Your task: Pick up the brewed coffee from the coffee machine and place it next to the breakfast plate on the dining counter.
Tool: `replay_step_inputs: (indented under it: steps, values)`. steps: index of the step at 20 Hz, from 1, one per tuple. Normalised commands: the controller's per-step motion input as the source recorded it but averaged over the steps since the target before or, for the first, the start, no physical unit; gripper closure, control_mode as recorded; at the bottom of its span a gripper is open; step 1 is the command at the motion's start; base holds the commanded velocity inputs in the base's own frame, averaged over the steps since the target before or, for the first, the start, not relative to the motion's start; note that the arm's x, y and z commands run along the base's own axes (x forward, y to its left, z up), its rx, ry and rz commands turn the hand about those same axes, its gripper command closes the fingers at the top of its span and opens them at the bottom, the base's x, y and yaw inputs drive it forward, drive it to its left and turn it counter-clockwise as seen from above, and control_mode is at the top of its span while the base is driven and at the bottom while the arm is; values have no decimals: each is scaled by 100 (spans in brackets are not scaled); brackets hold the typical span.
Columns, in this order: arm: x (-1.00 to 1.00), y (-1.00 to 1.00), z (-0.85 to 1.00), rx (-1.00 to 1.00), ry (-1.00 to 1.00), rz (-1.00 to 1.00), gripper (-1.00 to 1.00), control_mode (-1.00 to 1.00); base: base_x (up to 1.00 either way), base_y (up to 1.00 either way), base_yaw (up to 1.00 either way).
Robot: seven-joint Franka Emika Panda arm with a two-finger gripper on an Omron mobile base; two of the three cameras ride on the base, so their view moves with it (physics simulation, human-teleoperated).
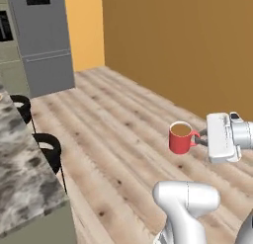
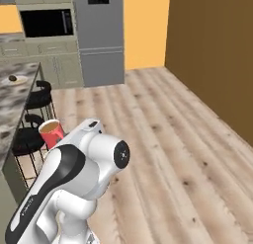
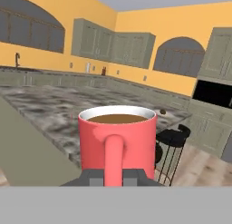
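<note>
Out over the bare wooden floor [image 1: 123,124], we carry the red mug of coffee [image 1: 181,137] in our claw [image 1: 202,138], which is closed tight on the mug's side handle. The mug sits upright just ahead of the claw, its brown coffee level below the rim, with nothing under it but floor.

In the hand view the handle [image 3: 114,158] stands between the two finger tips [image 3: 94,177], pinched from both sides, and the mug's body rises directly beyond them.

Beyond the mug, and to the side of the claw, lies the dining worktop [image 1: 22,164] with its mottled marble top and grey-green flank; two black stools [image 1: 48,148] stand along its edge between it and the claw. Far along that worktop, well apart from the claw, the breakfast plate [image 2: 18,80] rests near the top's end, a dark food piece on it; anything else on it is too small to tell.

Farther off past the worktop's end stand a tall grey refrigerator [image 2: 101,38] and a dark wall oven [image 2: 48,22] set among grey-green cabinets.
</note>
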Motion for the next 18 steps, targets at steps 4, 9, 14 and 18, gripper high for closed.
replay_step_inputs:
  steps: [4,9,14,18]
  values:
    - [0,0,0,0,0,0,100,100,99,-85,18]
    - [0,0,0,0,0,0,100,100,100,-55,33]
    - [0,0,0,0,0,0,100,100,100,-13,46]
    - [0,0,0,0,0,0,100,100,82,0,41]
